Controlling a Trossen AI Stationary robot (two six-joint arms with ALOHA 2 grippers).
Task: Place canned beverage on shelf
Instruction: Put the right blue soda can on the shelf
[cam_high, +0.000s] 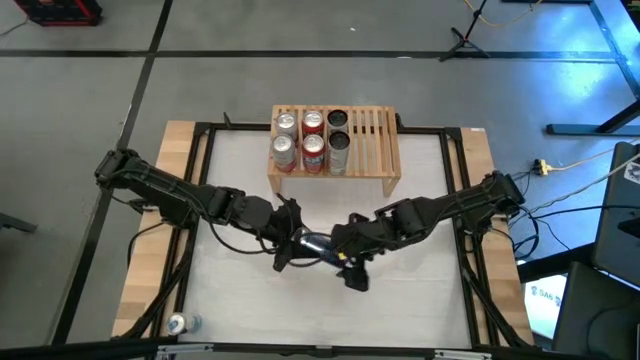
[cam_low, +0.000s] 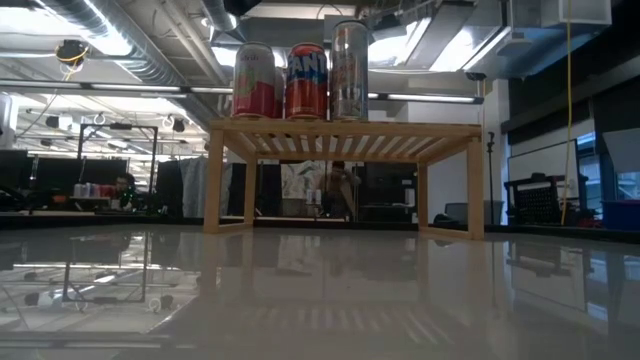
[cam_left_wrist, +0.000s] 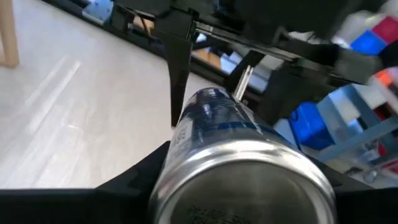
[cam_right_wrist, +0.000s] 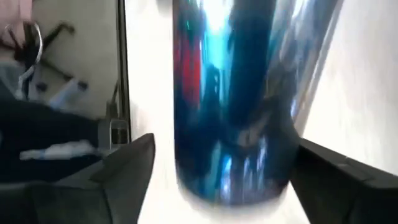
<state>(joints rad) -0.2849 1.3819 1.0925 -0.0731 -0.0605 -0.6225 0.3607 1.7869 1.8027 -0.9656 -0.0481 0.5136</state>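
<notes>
1. Pale tabletop, with the shelf (cam_high: 334, 150) at its far edge carrying six cans (cam_high: 312, 139) in two rows.
2. Just in front of the shelf, a blue can (cam_high: 313, 243) lies sideways between both grippers.
3. Left gripper (cam_high: 293, 245) is clamped around the can's body.
4. Right gripper (cam_high: 347, 256) stands spread, its fingers apart from the can.
5. Likely stiff, slick and dentable: grip mid-body.

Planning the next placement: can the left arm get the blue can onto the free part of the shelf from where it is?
Probably yes. The left gripper is around the blue can mid-table, and bare tabletop lies between it and the shelf. Six cans fill its left part; the right slats are free.
</notes>
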